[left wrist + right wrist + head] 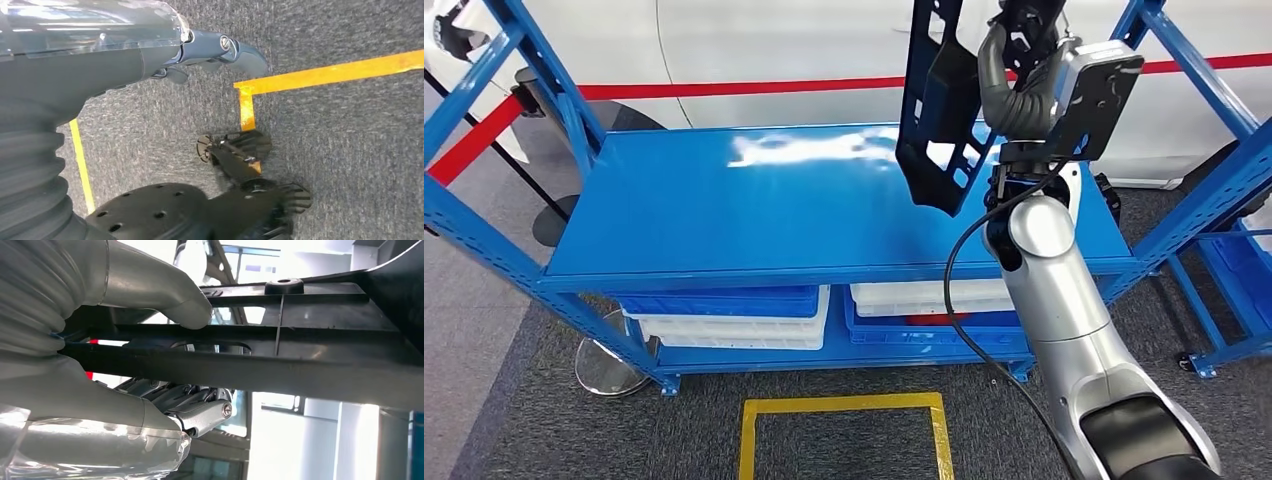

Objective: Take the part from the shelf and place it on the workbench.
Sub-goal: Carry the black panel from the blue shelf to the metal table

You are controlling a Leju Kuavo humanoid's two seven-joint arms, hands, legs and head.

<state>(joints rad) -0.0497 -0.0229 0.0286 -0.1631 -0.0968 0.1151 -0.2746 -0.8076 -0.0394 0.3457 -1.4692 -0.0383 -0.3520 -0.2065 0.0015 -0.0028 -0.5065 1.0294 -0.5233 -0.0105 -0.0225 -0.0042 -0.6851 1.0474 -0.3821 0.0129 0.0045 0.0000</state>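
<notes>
A long black plastic part [939,100] with cut-out slots hangs upright above the right half of the blue workbench top [754,205], its lower end just over the surface. My right hand [1014,70] grips it near the top, arm raised from the lower right. Up close, the thumb [165,295] presses one side of the part's black rails [280,355] and the fingers [200,407] wrap the other side. My left hand [210,52] hangs beside my body over the carpet, fingers open, holding nothing.
Blue and white bins [729,315] sit on the lower tier under the bench top. Blue shelf uprights [1199,190] stand at the right and another frame [484,150] at the left. A yellow taped square [844,430] marks the grey carpet in front.
</notes>
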